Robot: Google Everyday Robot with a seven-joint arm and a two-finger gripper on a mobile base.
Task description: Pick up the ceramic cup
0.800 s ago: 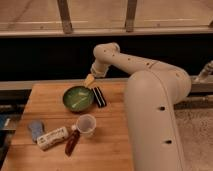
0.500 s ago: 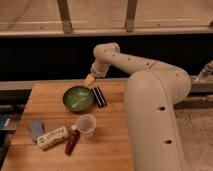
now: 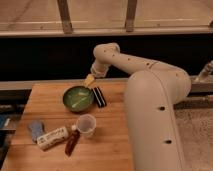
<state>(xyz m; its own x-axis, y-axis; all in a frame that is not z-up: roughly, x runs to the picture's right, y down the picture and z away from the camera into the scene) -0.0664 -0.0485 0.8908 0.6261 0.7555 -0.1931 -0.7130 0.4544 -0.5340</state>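
— Two containers in the camera view, then. What is in them?

— Your green bowl (image 3: 78,98) sits toward the far side of the wooden table (image 3: 46,100). A pale streak lies across its inside, and you cannot tell what it is. The ceramic cup (image 3: 86,125) stands nearer the front edge, apart from the bowl. All you can see in it is its pale inside.

— And the arm?

— The white arm (image 3: 150,85) rises from the right and bends back to the left over the table's far edge. The gripper (image 3: 89,80) hangs tilted down at the bowl's far right rim, well apart from the cup. Whether it is spread or pressed together, you cannot tell.

— How does the cup sit?

— Upright, its mouth facing up and its long axis vertical. You will find a dark reddish bottle (image 3: 72,141) lying just beside it on the left. A white packet (image 3: 52,138) and a blue-grey object (image 3: 36,129) lie farther left. A black object (image 3: 99,96) lies just right of the bowl.
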